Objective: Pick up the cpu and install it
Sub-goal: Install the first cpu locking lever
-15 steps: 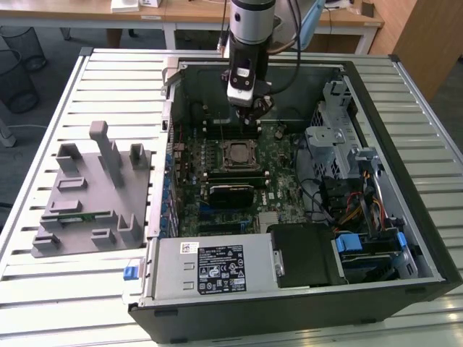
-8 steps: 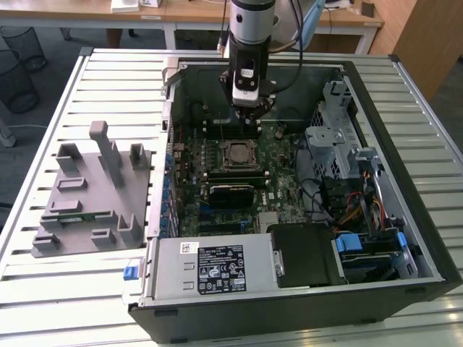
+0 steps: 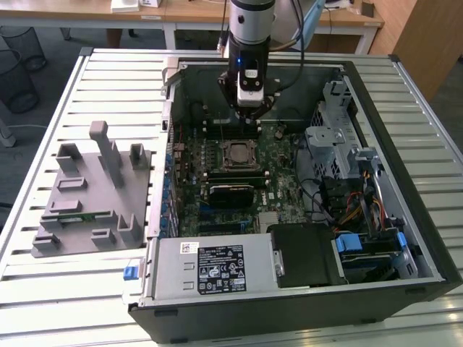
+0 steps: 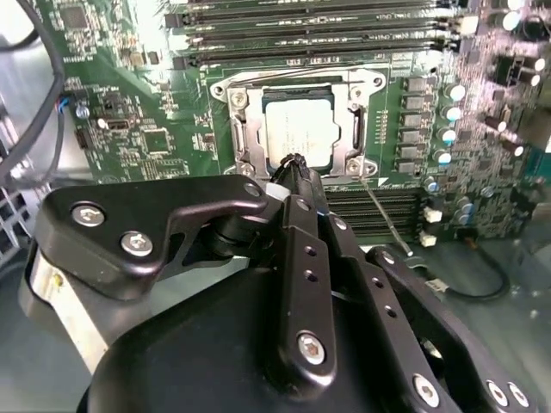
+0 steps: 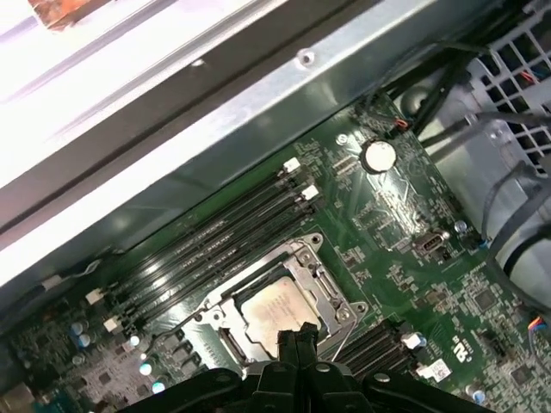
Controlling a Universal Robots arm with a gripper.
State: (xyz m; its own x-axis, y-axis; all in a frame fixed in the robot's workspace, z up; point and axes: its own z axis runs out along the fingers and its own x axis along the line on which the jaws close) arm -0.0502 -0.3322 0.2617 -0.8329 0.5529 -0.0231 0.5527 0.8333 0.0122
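Second wrist view: cpu [image 4: 300, 127] in socket [image 4: 244, 142], pincer [image 4: 295, 163] tips together

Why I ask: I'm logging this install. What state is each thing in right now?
chip, lying flat in the socket, not held.
socket, filled by the chip; whether it is latched cannot be told.
gripper, shut, holding nothing, close to the chip.
computer case, lying on its side, open.
memory slots, empty.
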